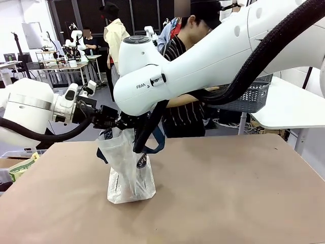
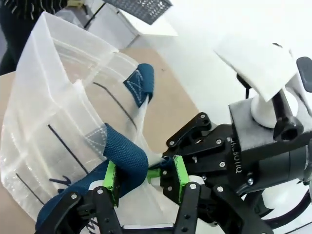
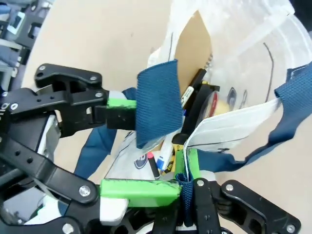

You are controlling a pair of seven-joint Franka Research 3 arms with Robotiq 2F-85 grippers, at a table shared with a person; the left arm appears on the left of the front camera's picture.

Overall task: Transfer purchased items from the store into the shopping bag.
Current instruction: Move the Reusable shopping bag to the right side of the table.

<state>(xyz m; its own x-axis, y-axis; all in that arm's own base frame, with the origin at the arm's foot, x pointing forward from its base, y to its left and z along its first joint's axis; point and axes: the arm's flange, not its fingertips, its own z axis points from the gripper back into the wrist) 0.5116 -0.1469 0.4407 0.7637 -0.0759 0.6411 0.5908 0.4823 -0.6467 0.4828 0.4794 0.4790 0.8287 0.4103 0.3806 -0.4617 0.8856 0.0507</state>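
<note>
Brown table (image 1: 228, 193), white table (image 1: 292, 107) far right, person (image 1: 185, 76) behind.

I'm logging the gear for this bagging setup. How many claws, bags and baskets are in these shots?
claws: 2 (left claw, right claw, each at the bag's top)
shopping bag: 1
basket: 1
total: 4

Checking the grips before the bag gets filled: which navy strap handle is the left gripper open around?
The left gripper has the near navy handle between its green pads. The other handle, across the shopping bag mouth, stands apart from its fingers.
</note>
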